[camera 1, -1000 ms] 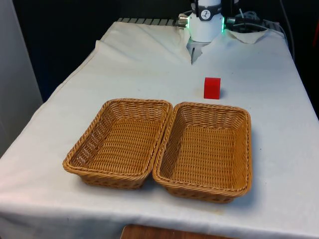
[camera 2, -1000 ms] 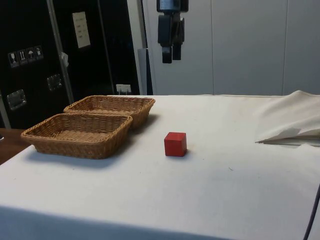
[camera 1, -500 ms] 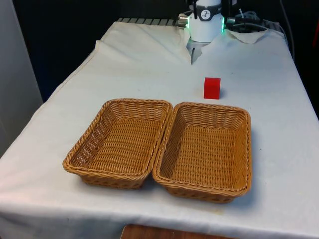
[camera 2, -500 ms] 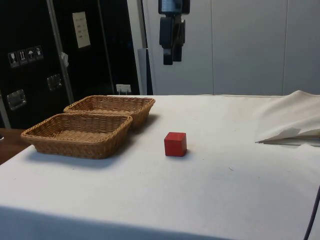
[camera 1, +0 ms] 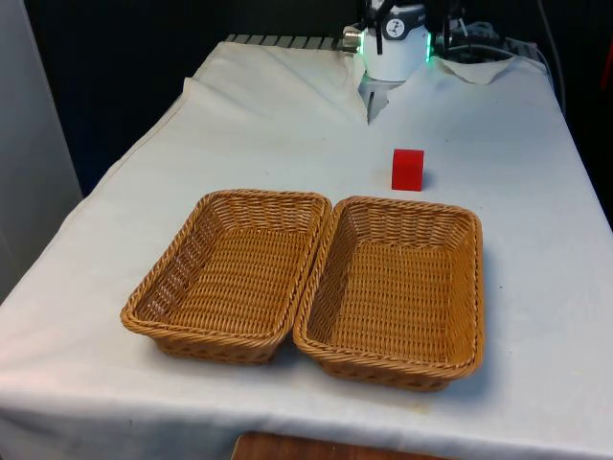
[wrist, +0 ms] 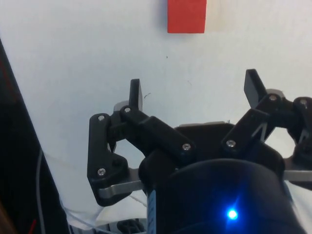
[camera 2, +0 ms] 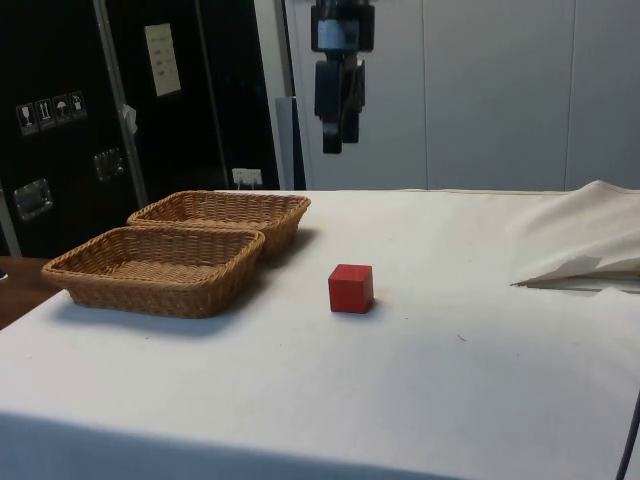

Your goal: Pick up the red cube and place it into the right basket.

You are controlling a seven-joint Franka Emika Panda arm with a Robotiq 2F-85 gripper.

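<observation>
The red cube [camera 1: 407, 170] rests on the white cloth just behind the far rim of the right basket [camera 1: 403, 205], a wicker tray with nothing in it. From the side, the cube [camera 2: 351, 288] lies to the right of that basket [camera 2: 232, 242], which is the nearer of the two. My gripper [camera 2: 337, 145] hangs high above the table, well over the cube and slightly towards the baskets. The wrist view has the gripper [wrist: 195, 90] open, nothing between its fingers, and the cube [wrist: 186, 16] on the cloth beyond the fingertips.
A second wicker basket [camera 1: 192, 241] stands flush against the right one, on the front view's left. A raised fold of cloth [camera 2: 580, 245] lies beyond the cube towards the robot's end. Bare cloth surrounds the cube.
The gripper has come down a little in the side view, still open. Cube and baskets have not moved.
</observation>
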